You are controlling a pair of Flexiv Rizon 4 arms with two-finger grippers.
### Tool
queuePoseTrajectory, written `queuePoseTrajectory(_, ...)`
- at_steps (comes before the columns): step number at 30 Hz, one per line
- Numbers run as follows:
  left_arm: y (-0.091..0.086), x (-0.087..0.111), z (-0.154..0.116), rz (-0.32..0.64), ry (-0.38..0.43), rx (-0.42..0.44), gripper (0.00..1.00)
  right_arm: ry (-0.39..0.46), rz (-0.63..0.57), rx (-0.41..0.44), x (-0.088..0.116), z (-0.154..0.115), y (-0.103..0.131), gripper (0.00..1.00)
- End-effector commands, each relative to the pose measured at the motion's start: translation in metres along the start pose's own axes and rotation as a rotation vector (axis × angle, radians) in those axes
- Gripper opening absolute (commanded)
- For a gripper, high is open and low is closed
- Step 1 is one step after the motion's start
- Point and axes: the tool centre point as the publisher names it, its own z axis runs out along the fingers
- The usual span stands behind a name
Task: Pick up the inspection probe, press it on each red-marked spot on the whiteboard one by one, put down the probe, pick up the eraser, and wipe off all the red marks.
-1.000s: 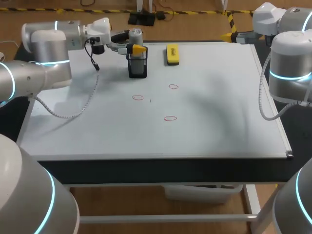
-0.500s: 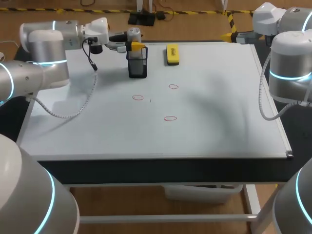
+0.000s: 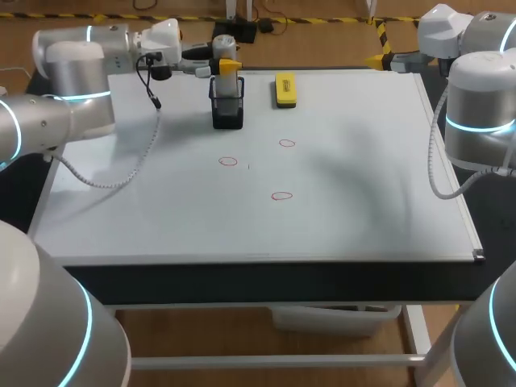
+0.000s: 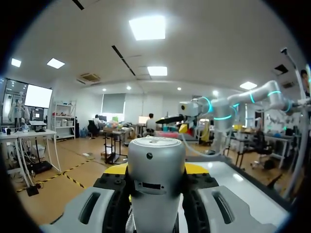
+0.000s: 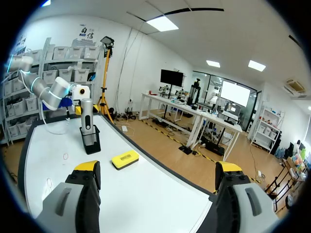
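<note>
The grey inspection probe [image 3: 226, 83] stands upright, its lower end still in the black holder [image 3: 227, 113] at the whiteboard's [image 3: 363, 161] far left. My left gripper [image 3: 226, 64] is shut on the probe's upper body. In the left wrist view the probe [image 4: 155, 174] fills the gap of that gripper [image 4: 155, 194], both fingers against its sides. Three red rings [image 3: 228, 161] [image 3: 287, 143] [image 3: 280, 195] are drawn mid-board. The yellow eraser [image 3: 285, 89] lies right of the holder. My right gripper [image 5: 158, 170] hangs open and empty off the far right corner, facing the probe [image 5: 86, 116] and eraser [image 5: 125, 158].
My left arm [image 3: 72, 89] reaches over the board's far left edge, its cable [image 3: 129, 173] drooping above the surface. My right arm [image 3: 476, 105] stands beside the right edge. The holder [image 5: 91, 141] and the probe are the only upright things on the board.
My left gripper has closed on the probe and raised it a little, so more of its body shows above the holder. The right arm has kept still.
</note>
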Motion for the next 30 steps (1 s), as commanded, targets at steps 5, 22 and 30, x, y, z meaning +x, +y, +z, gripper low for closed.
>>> queuePoseTrajectory(5,-0.028,0.007,-0.005,0.011,-0.020,-0.023,0.00,0.000,0.000,0.001,0.000,0.000,0.000,1.00)
queuePoseTrajectory(22,-0.070,0.009,-0.008,0.017,-0.038,0.006,0.00,0.000,0.000,0.001,0.000,0.000,0.000,1.00)
queuePoseTrajectory(30,-0.085,0.014,-0.019,0.035,-0.070,0.022,0.00,0.000,0.000,0.001,0.000,0.000,0.000,1.00)
